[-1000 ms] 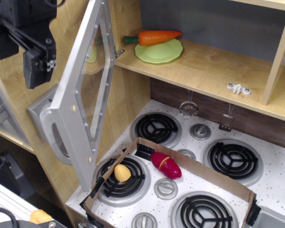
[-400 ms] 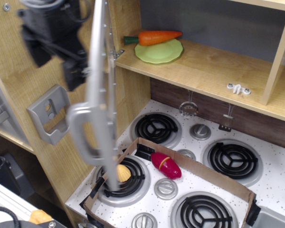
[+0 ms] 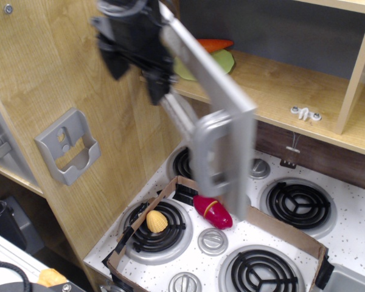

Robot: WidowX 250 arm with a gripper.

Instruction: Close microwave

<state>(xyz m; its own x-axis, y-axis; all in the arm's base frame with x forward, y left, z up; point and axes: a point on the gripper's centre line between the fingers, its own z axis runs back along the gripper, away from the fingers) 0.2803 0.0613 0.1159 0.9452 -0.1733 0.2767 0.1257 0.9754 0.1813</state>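
The microwave's silver-grey door (image 3: 222,118) is partly swung in toward the wooden shelf opening, its chunky handle (image 3: 214,155) facing me. Behind it on the shelf lie a green plate (image 3: 222,61) and an orange toy carrot (image 3: 214,44), mostly hidden by the door. My black gripper (image 3: 149,70) is blurred and sits against the outer face of the door near its hinge side. Its fingers are too blurred to read.
A small grey plastic wall holder (image 3: 68,149) hangs on the wooden side panel. Below is a stove top with black coil burners (image 3: 298,204), a cardboard frame (image 3: 274,228), a yellow toy corn (image 3: 157,221) and a red toy (image 3: 213,210).
The door has swung from wide open at the left, through edge-on, to partly shut over the shelf. My gripper has moved right with it, from the far left to the top centre.
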